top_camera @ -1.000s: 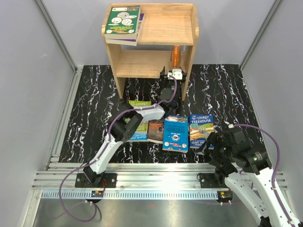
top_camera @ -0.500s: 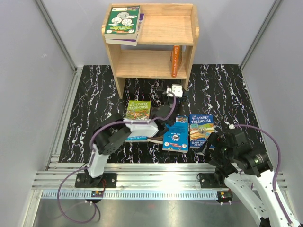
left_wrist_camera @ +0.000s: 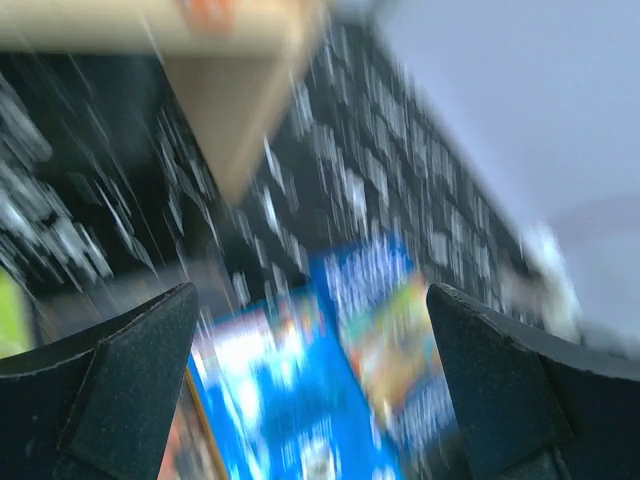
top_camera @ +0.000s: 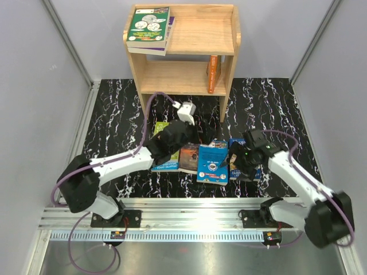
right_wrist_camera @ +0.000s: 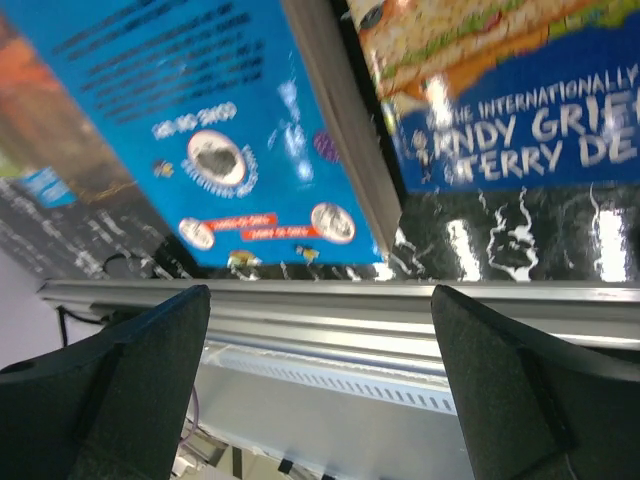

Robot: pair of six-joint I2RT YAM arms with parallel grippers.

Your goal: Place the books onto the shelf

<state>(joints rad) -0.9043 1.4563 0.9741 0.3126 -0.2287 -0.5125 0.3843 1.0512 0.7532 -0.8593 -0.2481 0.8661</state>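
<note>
Top external: shelf (top_camera: 202,35) stands at 12 o'clock on the table (top_camera: 109,120). Its top board carries a green book (top_camera: 148,24) on a purple book (top_camera: 171,27) at 11 o'clock. In the lower tier an orange book (top_camera: 213,73) stands upright against the right panel, we judge for support. The other books (top_camera: 212,161) lie flat at 6 o'clock. Left hand (left_wrist_camera: 310,400) is wide and empty above them. Right hand (right_wrist_camera: 320,380) is wide and empty at the blue covers, likely lining up a pick.
</note>
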